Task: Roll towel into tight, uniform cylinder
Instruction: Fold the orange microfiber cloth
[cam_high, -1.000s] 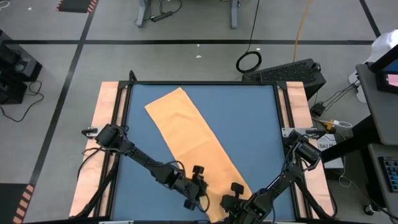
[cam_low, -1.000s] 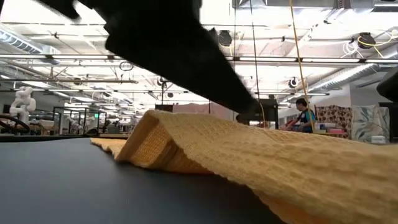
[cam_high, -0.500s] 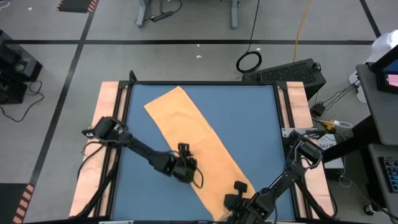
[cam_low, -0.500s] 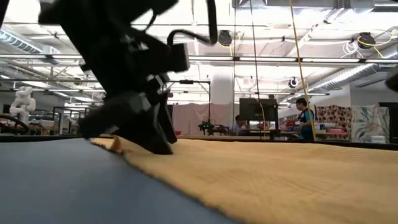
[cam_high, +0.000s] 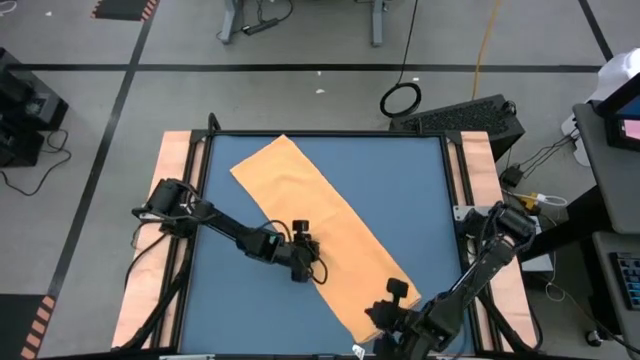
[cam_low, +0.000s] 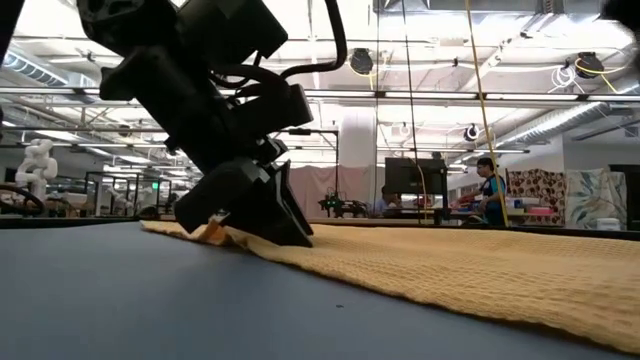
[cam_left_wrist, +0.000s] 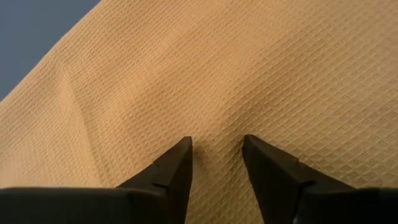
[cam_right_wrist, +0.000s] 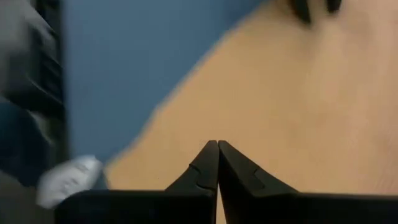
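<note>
A blue table (cam_high: 410, 190) seen from above, with wide bare surface along its far-right side and its near-left corner. An orange-yellow towel (cam_high: 320, 235) lies flat as a long strip running diagonally from the far-left area to the near-right edge, not rolled anywhere (its waffle weave shows close up in the left wrist view). The left arm reaches in from the table's left side, low and stretched out, and the left gripper (cam_high: 303, 268) sits at the towel's left long edge about midway along, fingers parted a little and tips pressing onto the cloth, nothing pinched between them. The right arm folds in from the right side; the right gripper (cam_high: 385, 316) hovers over the towel's near end, fingers closed together and empty.
</note>
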